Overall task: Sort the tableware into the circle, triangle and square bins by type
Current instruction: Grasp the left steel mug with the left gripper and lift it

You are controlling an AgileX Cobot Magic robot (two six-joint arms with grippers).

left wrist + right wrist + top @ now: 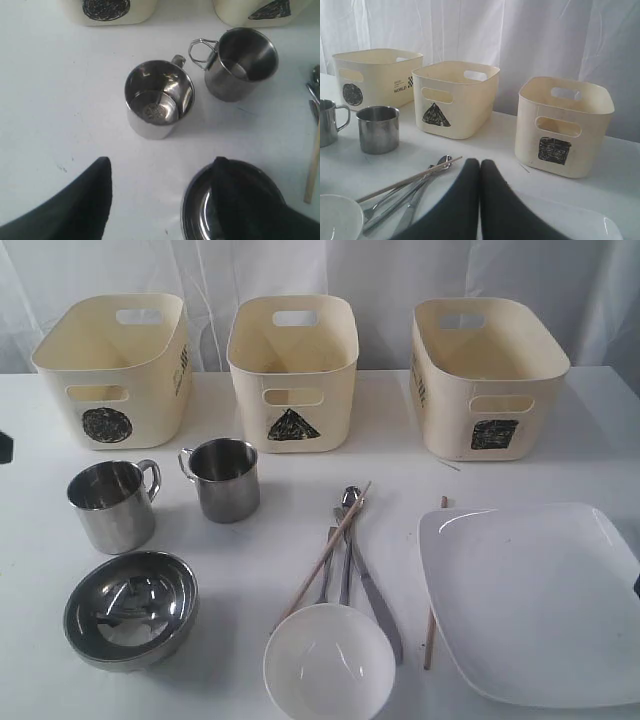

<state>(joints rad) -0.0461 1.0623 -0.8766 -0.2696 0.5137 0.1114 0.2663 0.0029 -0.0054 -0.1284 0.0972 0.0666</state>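
On the white table stand two steel mugs [110, 505] [222, 478], a steel bowl [130, 608], a round white bowl [328, 665] and a square white plate [535, 595]. Spoon, fork and knife [350, 550] lie bunched under one chopstick [325, 553]; the other chopstick [433, 610] lies by the plate's edge. My left gripper [162, 165] is open and empty, one finger [235, 195] over the steel bowl [196, 205], with a mug [159, 97] ahead of the gap. My right gripper [480, 162] is shut on nothing, above the plate [602, 227].
Three cream bins line the back: the circle bin [115, 365] on the left, the triangle bin [292, 370] in the middle, the square bin [487, 375] on the right. White curtains hang behind them. Only a bit of each arm shows in the exterior view.
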